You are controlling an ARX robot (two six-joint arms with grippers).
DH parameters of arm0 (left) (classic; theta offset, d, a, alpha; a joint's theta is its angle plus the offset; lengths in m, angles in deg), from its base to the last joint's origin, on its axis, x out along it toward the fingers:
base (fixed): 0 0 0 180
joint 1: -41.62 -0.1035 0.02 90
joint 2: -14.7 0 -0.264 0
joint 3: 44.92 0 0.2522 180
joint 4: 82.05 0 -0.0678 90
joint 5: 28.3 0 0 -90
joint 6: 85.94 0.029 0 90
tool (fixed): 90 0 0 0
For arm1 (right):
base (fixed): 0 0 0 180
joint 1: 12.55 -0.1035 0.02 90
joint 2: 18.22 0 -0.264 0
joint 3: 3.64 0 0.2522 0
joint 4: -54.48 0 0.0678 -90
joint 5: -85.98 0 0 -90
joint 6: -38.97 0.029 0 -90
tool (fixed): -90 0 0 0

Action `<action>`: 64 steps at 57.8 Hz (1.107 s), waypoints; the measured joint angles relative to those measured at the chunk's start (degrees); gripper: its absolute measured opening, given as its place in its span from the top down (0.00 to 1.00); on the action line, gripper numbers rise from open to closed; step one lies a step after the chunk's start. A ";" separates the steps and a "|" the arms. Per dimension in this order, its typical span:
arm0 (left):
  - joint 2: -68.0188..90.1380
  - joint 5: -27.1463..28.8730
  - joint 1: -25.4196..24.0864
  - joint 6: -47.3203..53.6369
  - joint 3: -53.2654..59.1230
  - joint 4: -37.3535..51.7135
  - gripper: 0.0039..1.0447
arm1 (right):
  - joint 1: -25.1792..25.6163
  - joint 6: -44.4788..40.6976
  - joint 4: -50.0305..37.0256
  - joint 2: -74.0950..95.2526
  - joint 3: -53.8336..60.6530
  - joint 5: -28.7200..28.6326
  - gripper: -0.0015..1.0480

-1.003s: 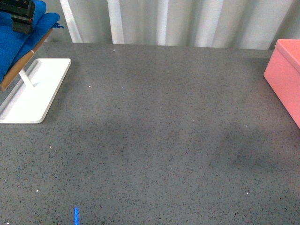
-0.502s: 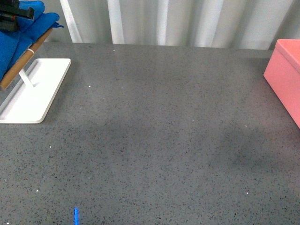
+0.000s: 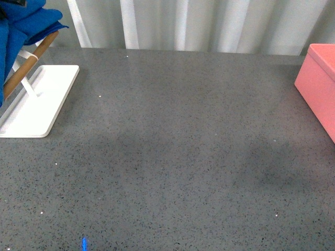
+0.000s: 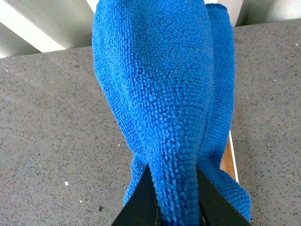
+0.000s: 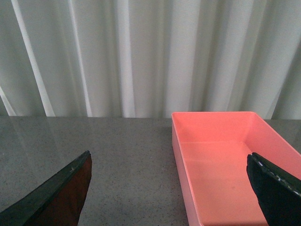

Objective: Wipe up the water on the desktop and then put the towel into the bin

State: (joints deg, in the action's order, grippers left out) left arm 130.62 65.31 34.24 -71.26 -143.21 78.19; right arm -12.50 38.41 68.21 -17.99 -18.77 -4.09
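The blue towel (image 3: 15, 23) hangs bunched at the far left, above the wooden bar (image 3: 23, 68) of a white rack. In the left wrist view my left gripper (image 4: 174, 207) is shut on a thick fold of the towel (image 4: 160, 94), which drapes away from the jaws and hides most of the bar. The pink bin (image 3: 319, 86) stands at the right edge of the speckled grey desktop (image 3: 172, 146). My right gripper (image 5: 168, 157) is open over the desktop beside the bin (image 5: 221, 160), nothing between its fingers. I cannot make out any water.
A white tray base (image 3: 39, 104) carries the rack at the left. Pale curtains (image 3: 199, 23) close off the back edge of the desktop. A small blue mark (image 3: 84, 243) lies near the front edge.
The left gripper has risen out of the top left of the front view, and the towel droops further down the left edge, over the lower end of the wooden bar.
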 joint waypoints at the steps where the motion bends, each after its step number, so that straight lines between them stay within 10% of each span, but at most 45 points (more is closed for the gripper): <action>1: -0.26 -0.22 -0.02 0.02 0.02 -0.07 0.95 | 0.00 0.00 0.00 0.00 0.00 0.00 0.07; 25: -12.48 -6.32 2.40 -2.56 -0.13 -1.86 0.95 | 0.00 0.00 0.00 0.00 0.00 0.00 0.07; 52: -22.93 -7.78 29.11 -11.02 4.17 1.77 0.95 | 0.00 0.00 0.00 0.00 0.00 0.00 0.07; 64: -22.69 -7.98 33.59 -14.29 6.10 4.02 0.95 | 0.00 0.00 0.00 0.00 0.00 0.00 0.07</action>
State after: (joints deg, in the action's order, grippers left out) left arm 107.93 57.34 67.84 -85.56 -137.11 82.21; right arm -12.50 38.41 68.21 -17.99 -18.77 -4.09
